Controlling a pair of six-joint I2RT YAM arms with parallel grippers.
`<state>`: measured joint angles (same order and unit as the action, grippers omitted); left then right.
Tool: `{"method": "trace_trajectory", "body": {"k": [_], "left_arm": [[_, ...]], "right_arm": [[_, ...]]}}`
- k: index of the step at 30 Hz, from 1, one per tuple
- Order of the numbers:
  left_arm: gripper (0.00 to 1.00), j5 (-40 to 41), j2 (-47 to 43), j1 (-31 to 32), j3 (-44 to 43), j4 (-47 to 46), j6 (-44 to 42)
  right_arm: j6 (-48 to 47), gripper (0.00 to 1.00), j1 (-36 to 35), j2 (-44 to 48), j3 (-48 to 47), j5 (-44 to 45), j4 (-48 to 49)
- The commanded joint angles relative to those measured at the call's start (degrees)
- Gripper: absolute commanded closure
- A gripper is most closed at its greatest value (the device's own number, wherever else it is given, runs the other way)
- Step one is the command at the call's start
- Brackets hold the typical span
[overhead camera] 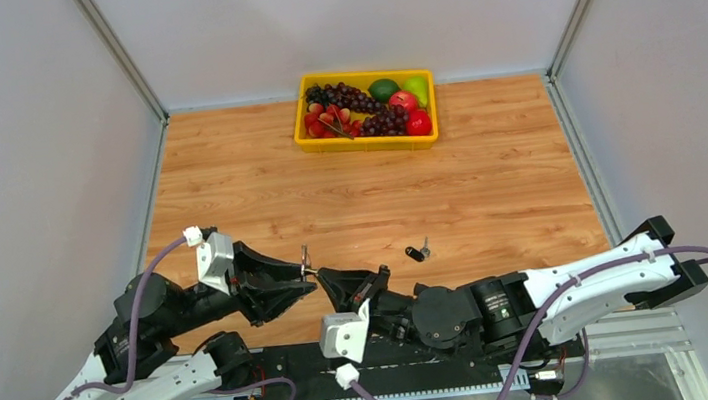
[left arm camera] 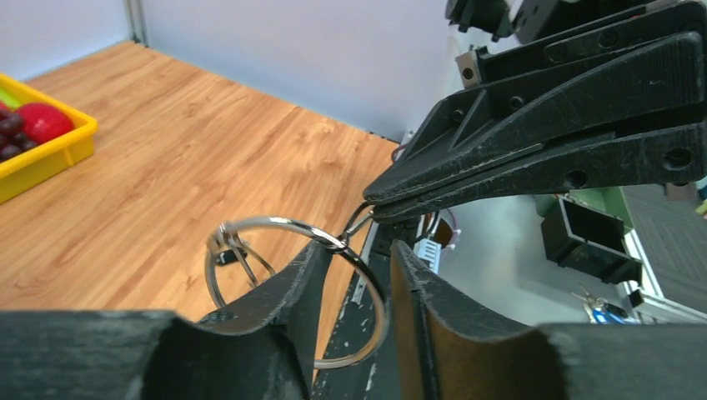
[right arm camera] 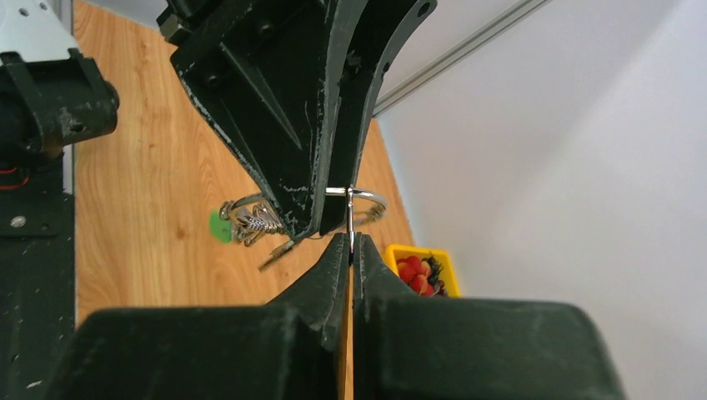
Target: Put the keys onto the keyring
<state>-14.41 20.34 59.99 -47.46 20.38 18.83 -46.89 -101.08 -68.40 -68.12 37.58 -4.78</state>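
The silver keyring [left arm camera: 250, 223] stands on edge in my left gripper [left arm camera: 360, 246], whose jaws are opening around it. It also shows in the top view [overhead camera: 305, 258]. My right gripper [right arm camera: 351, 237] is shut on a thin metal loop [left arm camera: 357, 223] that hooks onto the ring. Both grippers meet tip to tip near the table's front edge, the left gripper [overhead camera: 305, 280] facing the right gripper [overhead camera: 325, 278]. A green-headed key [right arm camera: 219, 227] hangs with small rings on the ring's far side. A black-headed key [overhead camera: 415, 252] lies loose on the table to the right.
A yellow basket [overhead camera: 364, 144] of fruit stands at the back middle of the wooden table and shows in the right wrist view [right arm camera: 450, 260]. Grey walls close in the table on three sides. The metal base rail runs along the near edge.
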Motion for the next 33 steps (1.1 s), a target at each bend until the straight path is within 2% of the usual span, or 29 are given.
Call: {"method": "trace_trajectory", "body": {"k": [1, 4, 6, 12, 16, 21, 33], "left_arm": [[0.54, 3.6, 0.6, 0.3, -2.5, 2.6, -0.3], [0.41, 5.4, 0.7, 0.2, -2.6, 3.7, 0.0], [0.37, 5.7, 0.7, 0.2, -2.6, 4.3, 0.0], [0.35, 3.2, 1.0, 0.2, -3.5, 5.0, -1.7], [0.34, -3.7, 2.8, 0.2, -4.2, 3.2, -2.3], [0.33, -13.7, 4.8, 0.2, -5.0, 0.3, -2.4], [0.22, -34.3, 9.6, 0.2, -3.4, -11.1, 0.2]], "right_arm": [[9.8, 1.0, 0.3, 2.4, -3.9, -0.7, -8.8], [14.8, 1.0, 0.3, 3.5, -4.1, -2.7, -12.6], [16.9, 1.0, 0.3, 4.4, -4.2, -3.6, -15.1], [23.5, 1.0, 0.3, 5.1, -8.9, -11.4, -27.4], [25.8, 1.0, 0.3, 2.4, -14.9, -19.0, -38.5], [26.0, 1.0, 0.3, -0.2, -20.5, -26.8, -46.4], [21.9, 1.0, 0.3, -4.1, -30.9, -41.6, -52.6]]}}
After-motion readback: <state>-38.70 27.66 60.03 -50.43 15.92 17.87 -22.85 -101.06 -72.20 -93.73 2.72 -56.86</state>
